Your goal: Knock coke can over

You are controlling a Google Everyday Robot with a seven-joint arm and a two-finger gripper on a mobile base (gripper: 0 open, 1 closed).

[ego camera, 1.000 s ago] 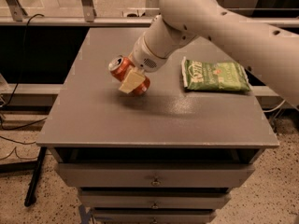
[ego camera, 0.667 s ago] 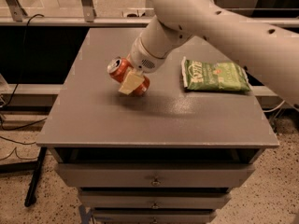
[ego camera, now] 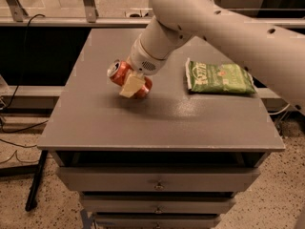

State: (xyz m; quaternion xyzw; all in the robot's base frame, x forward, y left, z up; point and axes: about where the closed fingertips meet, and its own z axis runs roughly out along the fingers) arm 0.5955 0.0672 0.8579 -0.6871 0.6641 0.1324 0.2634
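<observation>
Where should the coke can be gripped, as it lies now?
Probably mid-body, across the red wall, from above: the coke can is tipped, silver top toward picture-left, so its round side faces up. The gripper sits over that middle.

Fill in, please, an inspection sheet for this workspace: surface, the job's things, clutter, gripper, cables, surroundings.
Surface: grey table top, flat, sitting on a cabinet of drawers.
Job's things: coke can, red, tilted, with its silver top pointing up and to the left; it is on the left half of the top.
Clutter: green chip bag, lying flat to the right of the can and apart from it.
Gripper: gripper is at the can and covers part of its near side; the arm comes in from the upper right.
Cables: black cable hangs to the left of the table.
Surroundings: metal railing behind the table; speckled floor.
</observation>
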